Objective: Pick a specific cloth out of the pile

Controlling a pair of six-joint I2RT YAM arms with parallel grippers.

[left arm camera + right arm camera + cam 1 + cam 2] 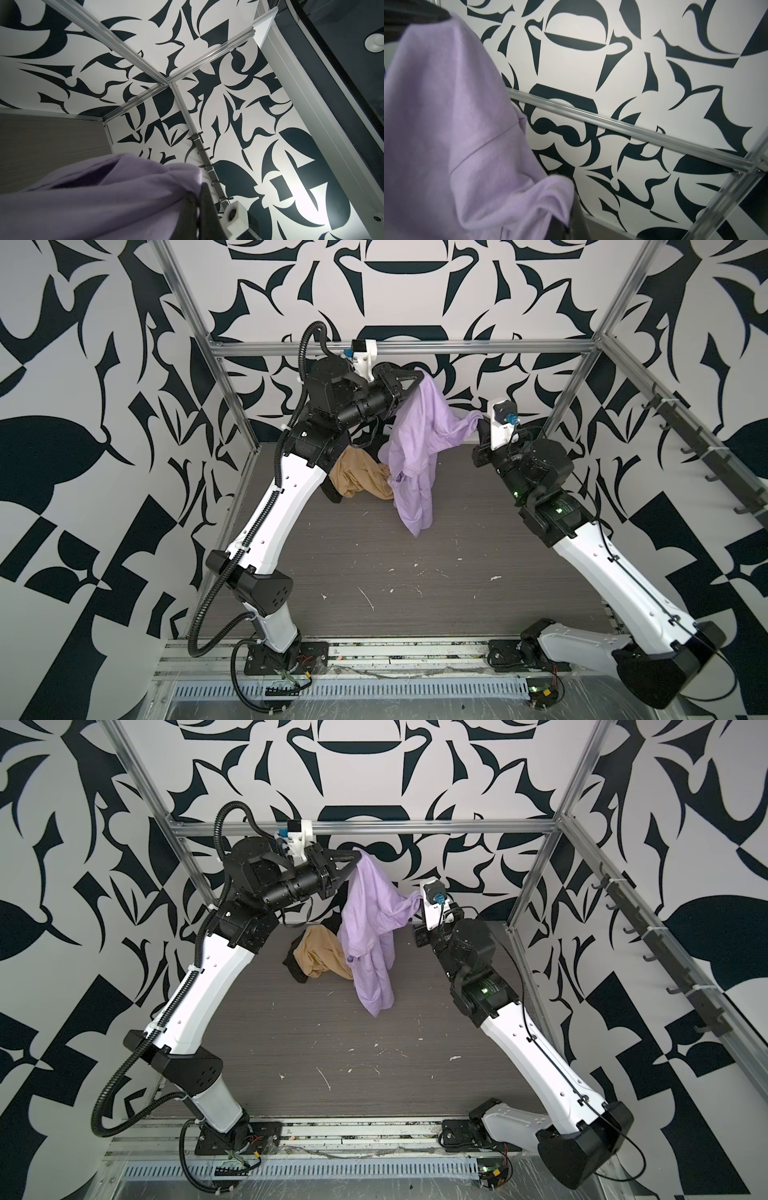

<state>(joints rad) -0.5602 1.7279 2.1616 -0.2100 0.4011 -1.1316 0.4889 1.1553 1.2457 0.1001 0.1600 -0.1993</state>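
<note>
- Top views: left gripper (419, 375) and right gripper (479, 419) each pinch the cloth (415, 435), hanging beside the pile (357, 479).
- You're likely mid lift-out; next, carry it clear, to the near side.

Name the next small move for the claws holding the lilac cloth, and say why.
Probably carry the cloth toward the near table: left claw and right claw both grip it aloft, yet its hanging folds overlap the tan-orange garment in both top views.

Lilac cloth (415, 435): soft matt wrinkled fabric; table (374, 556): matt scuffed woodgrain; frame (498, 349): satin metal.
</note>
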